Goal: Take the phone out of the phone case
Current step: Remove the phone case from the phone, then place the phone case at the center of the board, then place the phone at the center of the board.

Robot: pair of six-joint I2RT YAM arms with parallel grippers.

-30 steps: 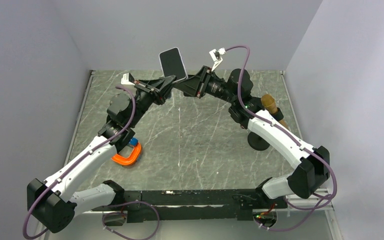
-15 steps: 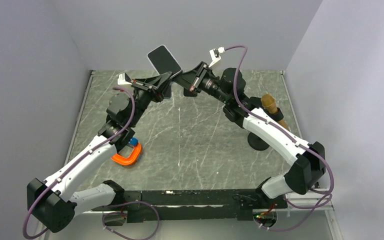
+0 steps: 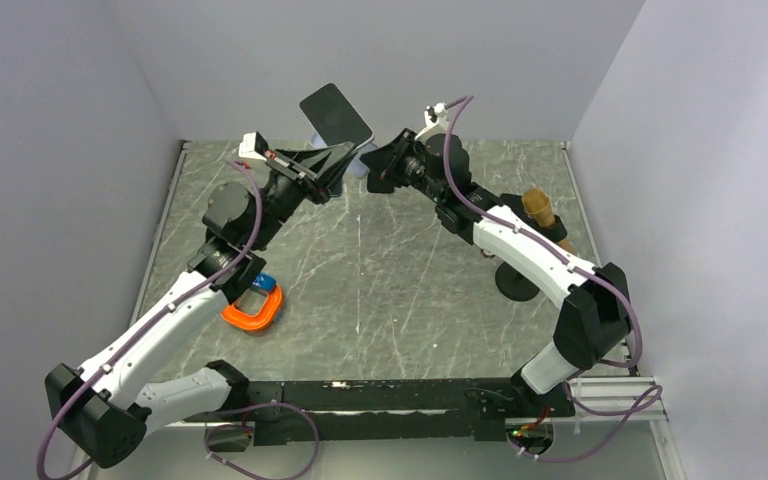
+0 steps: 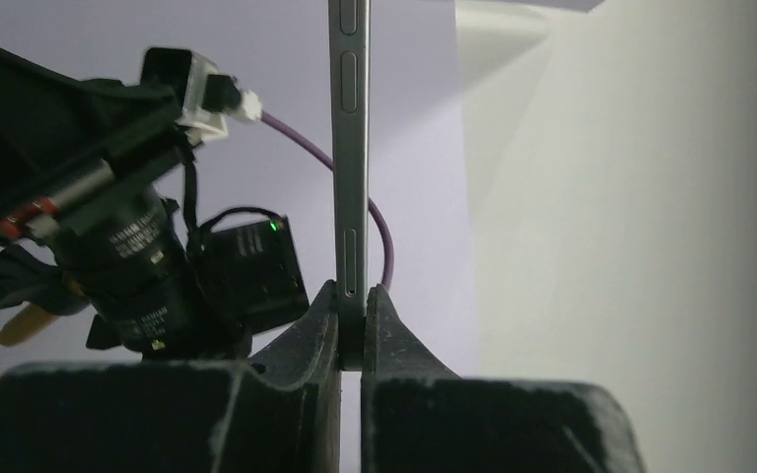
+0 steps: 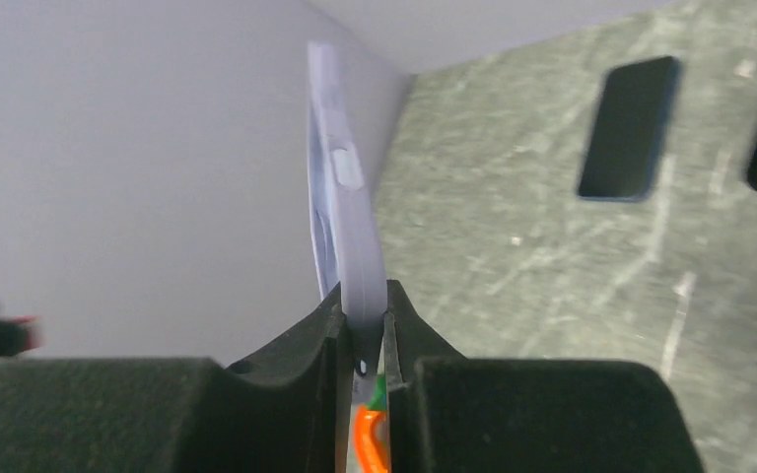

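Two robot arms meet high over the far edge of a grey marbled table, with one phone and one phone case between them, now apart.

The left gripper is clamped on the lower end of the phone. The overhead view shows the phone raised above the table against the back wall, tilted, with its dark face towards the camera. In the left wrist view it is edge-on and upright between the two black fingers, with its side buttons visible and its top cut off by the frame.

The right gripper is closed on the pale lavender phone case, just beside the phone and a little lower. The right wrist view shows the case edge-on, and nothing can be seen inside it. From overhead parts of it show on both sides of the phone, which hides most of the rest.

There are three other things on the table, besides two dark, phone-shaped ones:
- One orange C-clamp with a blue part lies near the left arm.
- One brown, wooden-looking rounded piece stands by the right arm, partly hidden behind it.
- One black round object sits under the right arm's forearm.

In the right wrist view, one dark phone-shaped rectangle lies flat on the table, but what it is cannot be told. A second dark shape is cut off at the right edge of that view.
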